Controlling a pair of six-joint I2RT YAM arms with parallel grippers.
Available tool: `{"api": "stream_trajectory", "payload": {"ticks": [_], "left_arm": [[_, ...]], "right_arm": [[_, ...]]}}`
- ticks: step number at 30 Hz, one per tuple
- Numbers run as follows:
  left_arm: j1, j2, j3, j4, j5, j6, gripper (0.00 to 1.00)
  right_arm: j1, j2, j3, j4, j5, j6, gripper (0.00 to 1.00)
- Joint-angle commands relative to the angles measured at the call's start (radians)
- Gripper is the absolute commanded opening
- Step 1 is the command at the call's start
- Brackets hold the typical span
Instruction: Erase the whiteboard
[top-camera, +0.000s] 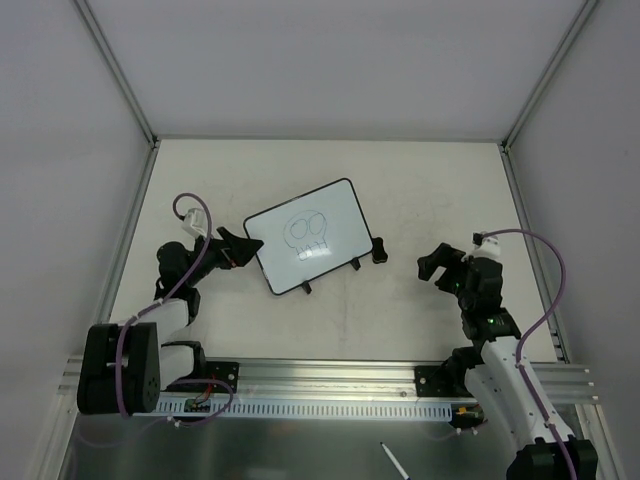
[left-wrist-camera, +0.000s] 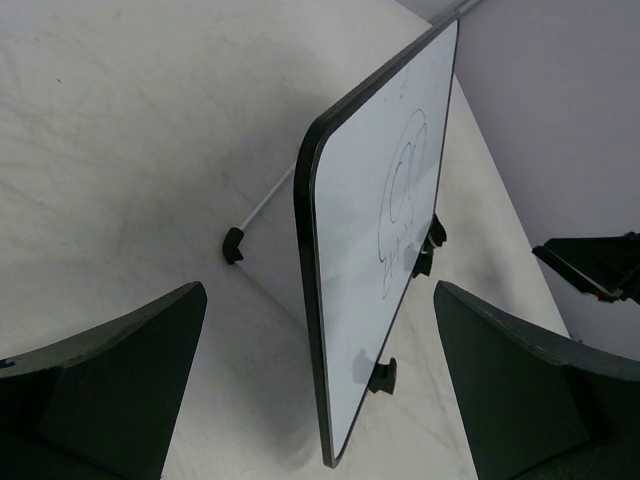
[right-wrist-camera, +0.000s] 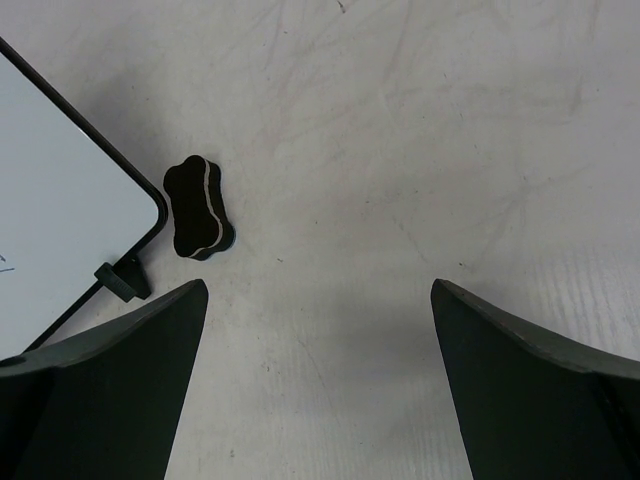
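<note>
The whiteboard (top-camera: 310, 235) stands tilted on small black feet at the table's middle, with a skull-like drawing (top-camera: 307, 234) on it. My left gripper (top-camera: 243, 250) is open at the board's left corner. In the left wrist view the board (left-wrist-camera: 380, 220) stands edge-on, its near corner between the open fingers (left-wrist-camera: 120, 390), touching neither. A small black eraser block (top-camera: 379, 250) lies just off the board's right corner. My right gripper (top-camera: 432, 265) is open and empty, right of the eraser. In the right wrist view (right-wrist-camera: 320, 390) the eraser (right-wrist-camera: 196, 208) lies ahead on the left beside the board corner (right-wrist-camera: 60, 220).
Metal frame rails run along the table's left (top-camera: 128, 230) and right (top-camera: 530, 250) sides, with white walls behind. A rail (top-camera: 330, 385) crosses the near edge between the arm bases. A pen (top-camera: 395, 462) lies below it.
</note>
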Motion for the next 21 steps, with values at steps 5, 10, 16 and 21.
{"api": "stream_trajectory", "payload": {"ticks": [5, 10, 16, 21], "left_arm": [[0.021, 0.265, 0.033, 0.479, 0.197, -0.152, 0.99], [0.027, 0.355, 0.048, 0.586, 0.246, -0.199, 0.94], [0.027, 0.383, 0.042, 0.658, 0.253, -0.194, 0.89], [0.022, 0.406, 0.056, 0.673, 0.278, -0.197, 0.71]], "right_arm": [[0.004, 0.026, 0.014, 0.056, -0.045, -0.022, 0.99], [0.004, 0.012, 0.007, 0.061, -0.048, -0.023, 0.99], [0.004, 0.029, 0.011, 0.063, -0.054, -0.026, 0.99], [0.004, 0.035, 0.011, 0.066, -0.059, -0.026, 0.99]]}}
